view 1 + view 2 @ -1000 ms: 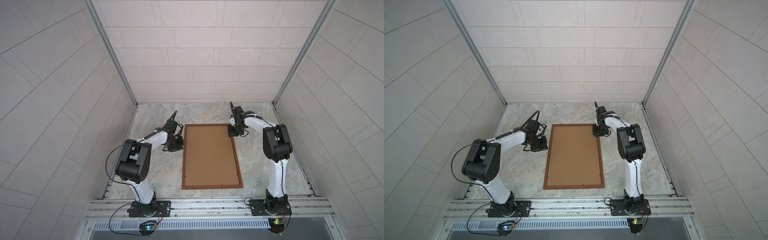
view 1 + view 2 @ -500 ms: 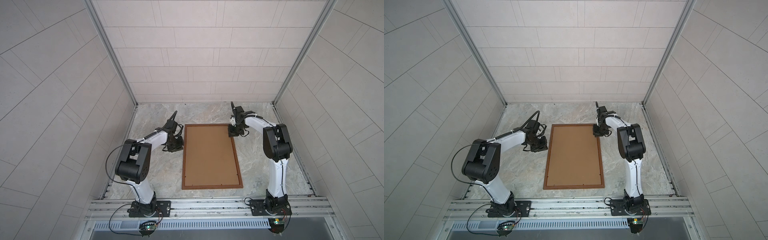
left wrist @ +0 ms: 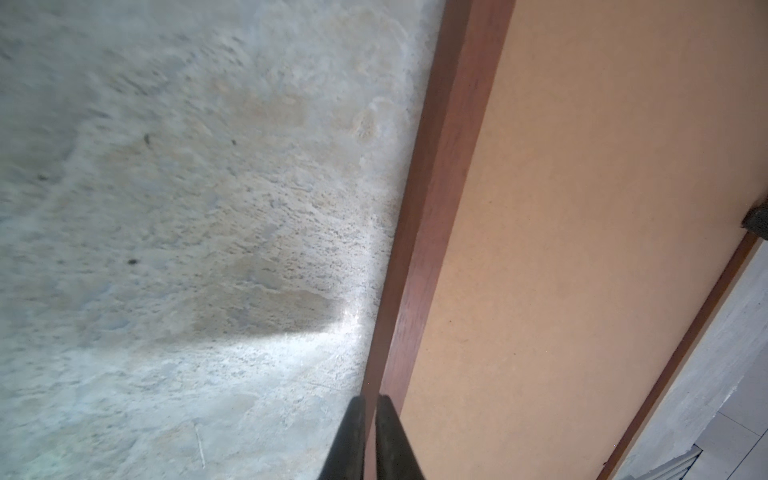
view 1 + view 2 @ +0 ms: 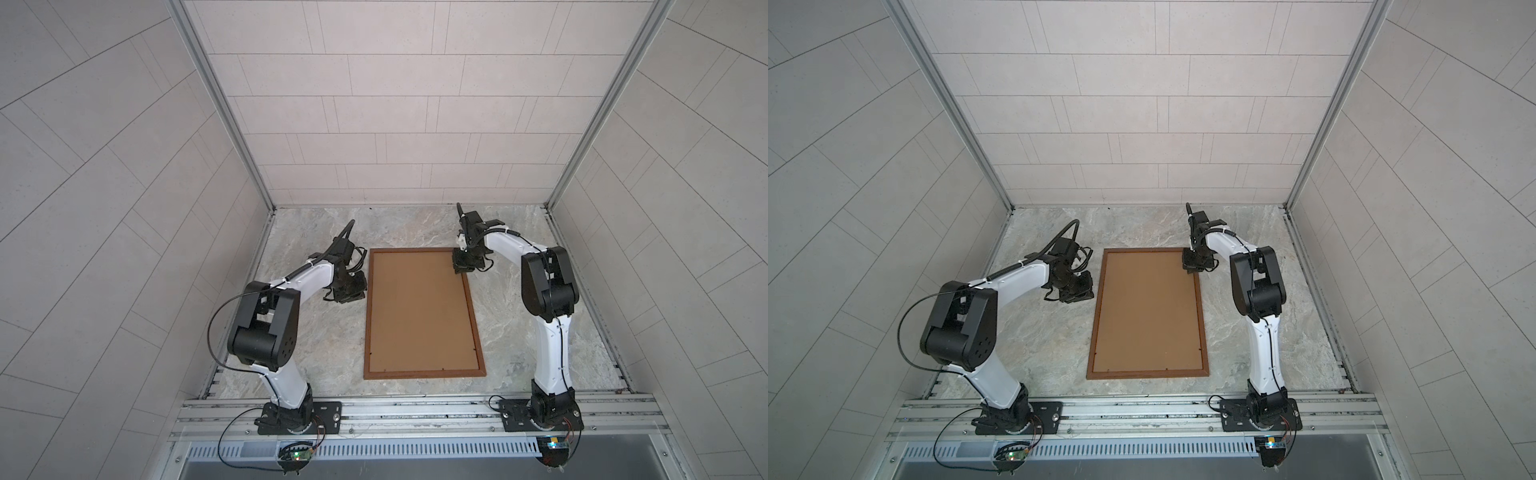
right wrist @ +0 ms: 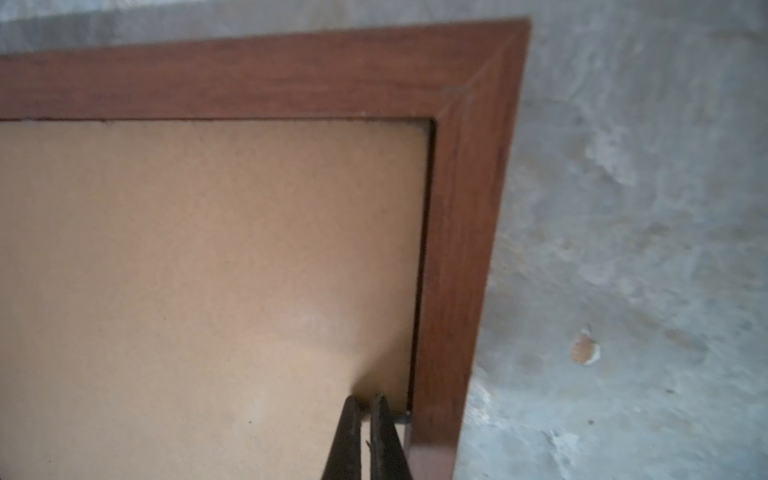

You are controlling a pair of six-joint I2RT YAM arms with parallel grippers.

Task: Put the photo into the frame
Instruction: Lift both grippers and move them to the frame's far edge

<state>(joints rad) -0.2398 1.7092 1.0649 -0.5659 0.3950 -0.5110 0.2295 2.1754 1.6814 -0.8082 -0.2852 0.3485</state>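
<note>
The frame (image 4: 424,372) (image 4: 1146,374) lies flat in the middle of the table, its dark-brown moulding enclosing a plain brown backing board (image 4: 419,316). The photo is hidden. My left gripper (image 4: 356,291) (image 3: 371,401) hovers low at the frame's left rail (image 3: 436,166), fingers nearly touching with nothing between them. My right gripper (image 4: 461,270) (image 5: 365,401) is shut, tips down on the backing board (image 5: 208,270) just inside the far right corner of the frame (image 5: 457,249), beside a small metal tab (image 5: 402,417).
Marbled grey tabletop (image 4: 324,345) surrounds the frame on all sides. Tiled walls close off the left, right and back. A metal rail (image 4: 415,409) with both arm bases runs along the front edge.
</note>
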